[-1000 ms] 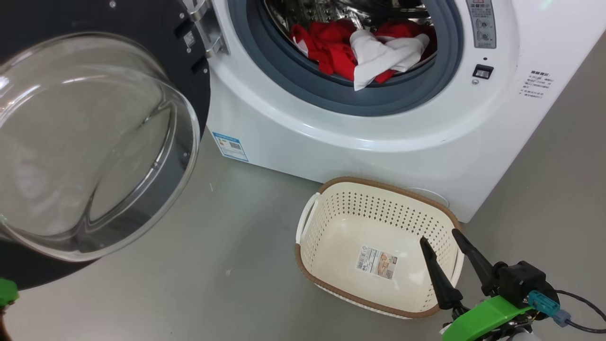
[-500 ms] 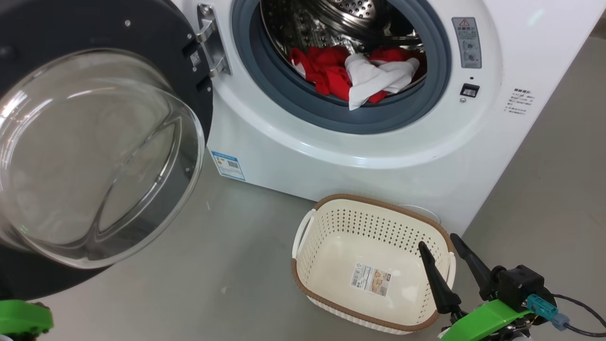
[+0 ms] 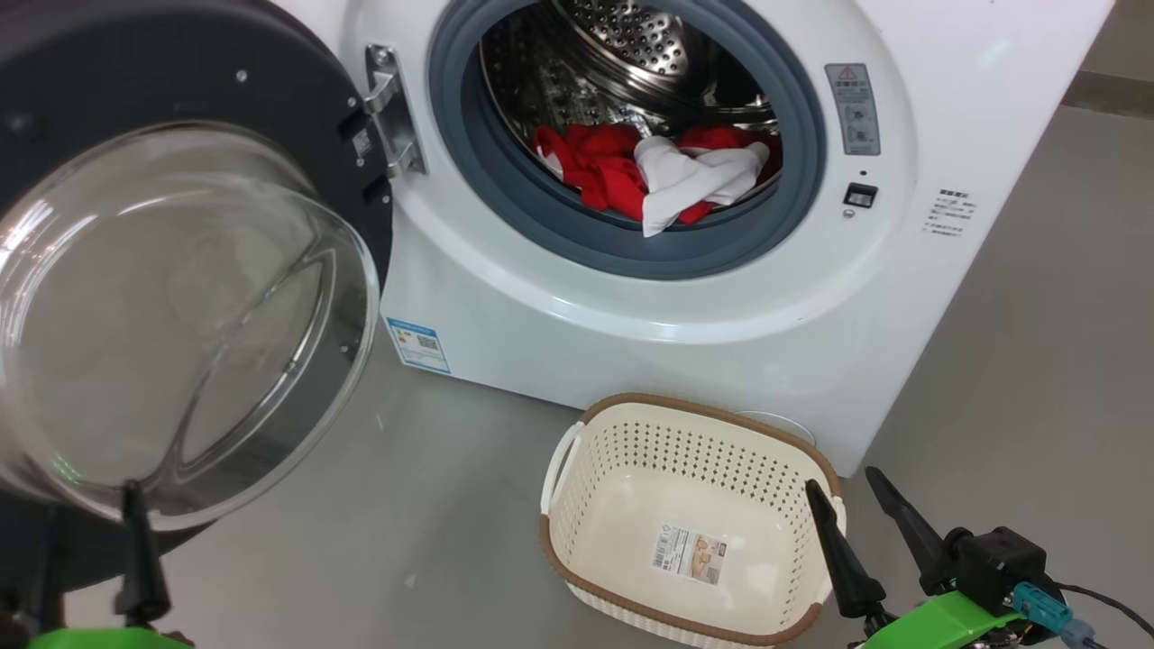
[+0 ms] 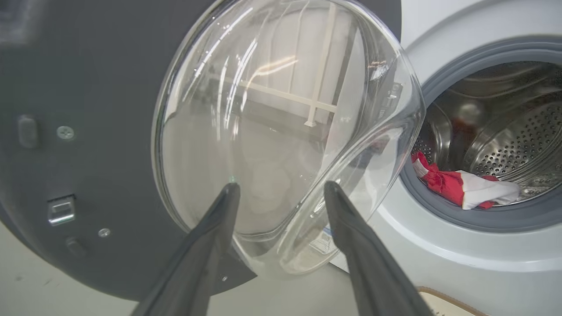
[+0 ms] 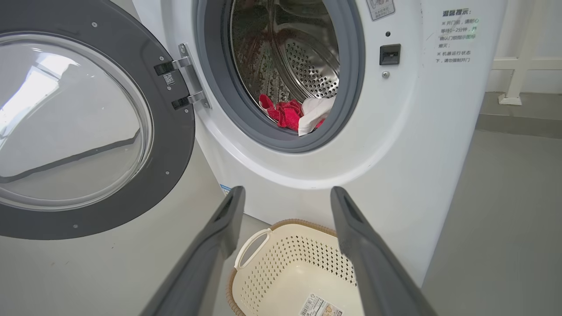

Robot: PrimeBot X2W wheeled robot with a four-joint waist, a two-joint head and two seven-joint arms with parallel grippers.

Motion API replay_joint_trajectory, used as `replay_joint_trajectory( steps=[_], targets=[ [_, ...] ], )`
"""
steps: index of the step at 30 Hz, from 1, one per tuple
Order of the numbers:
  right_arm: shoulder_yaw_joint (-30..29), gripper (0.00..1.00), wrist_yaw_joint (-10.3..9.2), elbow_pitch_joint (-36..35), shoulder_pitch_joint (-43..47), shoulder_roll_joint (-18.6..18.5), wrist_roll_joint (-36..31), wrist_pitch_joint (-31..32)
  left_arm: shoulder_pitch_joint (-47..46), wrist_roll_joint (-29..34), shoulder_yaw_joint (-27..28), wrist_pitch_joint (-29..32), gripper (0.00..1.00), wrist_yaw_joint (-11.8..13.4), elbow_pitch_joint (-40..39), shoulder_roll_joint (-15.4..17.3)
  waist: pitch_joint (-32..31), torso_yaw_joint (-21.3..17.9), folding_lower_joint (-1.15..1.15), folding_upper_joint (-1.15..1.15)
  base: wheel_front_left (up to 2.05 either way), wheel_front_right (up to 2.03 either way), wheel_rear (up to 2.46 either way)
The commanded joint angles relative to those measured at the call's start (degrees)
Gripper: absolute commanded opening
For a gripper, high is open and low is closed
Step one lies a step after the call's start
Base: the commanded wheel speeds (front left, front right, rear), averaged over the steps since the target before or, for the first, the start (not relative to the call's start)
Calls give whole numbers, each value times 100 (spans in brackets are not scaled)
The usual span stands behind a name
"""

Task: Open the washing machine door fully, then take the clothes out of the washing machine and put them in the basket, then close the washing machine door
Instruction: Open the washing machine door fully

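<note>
The washing machine (image 3: pixel 631 351) stands with its door (image 3: pixel 135 72) swung open to the left, glass bowl (image 3: pixel 180 315) bulging toward me. Red clothes (image 3: pixel 590 167) and a white one (image 3: pixel 690 176) lie at the drum's front lip, also seen as clothes (image 5: pixel 292 112) from the right wrist. The basket (image 3: pixel 703 410) sits empty on the floor below the opening. My right gripper (image 3: pixel 843 487) is open beside the basket's right end, fingers apart (image 5: pixel 287 191). My left gripper (image 3: pixel 90 518) is open low in front of the door, its fingers (image 4: pixel 210 237) framing the glass bowl (image 4: pixel 263 131) without touching it.
Grey floor (image 3: pixel 406 505) lies between the door and the basket. A blue label (image 3: pixel 416 342) marks the machine's lower left front. The door hinge (image 3: pixel 383 108) is at the opening's left. A white rail (image 5: pixel 522 66) stands behind the machine to the right.
The head camera has tilted up, so the whole scene sits lower. My left gripper has moved into the lower left, its fingers now showing before the door. The right gripper stays by the basket.
</note>
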Motion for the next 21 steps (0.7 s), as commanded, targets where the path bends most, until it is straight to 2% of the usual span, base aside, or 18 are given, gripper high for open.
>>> replay_joint_trajectory(
  steps=[1,9,14,21],
  targets=[
    [97,100,36,-169,-80,-15,28,-52,-38,-50,113,-29,100,8,-184,152,18,-54,0,0,0,0,0],
    [-63,100,36,-230,-37,4,18,-52,281,-348,-426,-29,100,8,-595,200,22,-336,0,0,0,0,0],
    [-204,100,36,-274,46,11,18,-52,414,-370,-866,-29,100,8,-741,371,-11,-548,0,0,0,0,0],
    [-368,100,36,-348,145,21,7,-52,555,-384,-1254,-29,100,8,-1017,453,-36,-908,0,0,0,0,0]
  ],
)
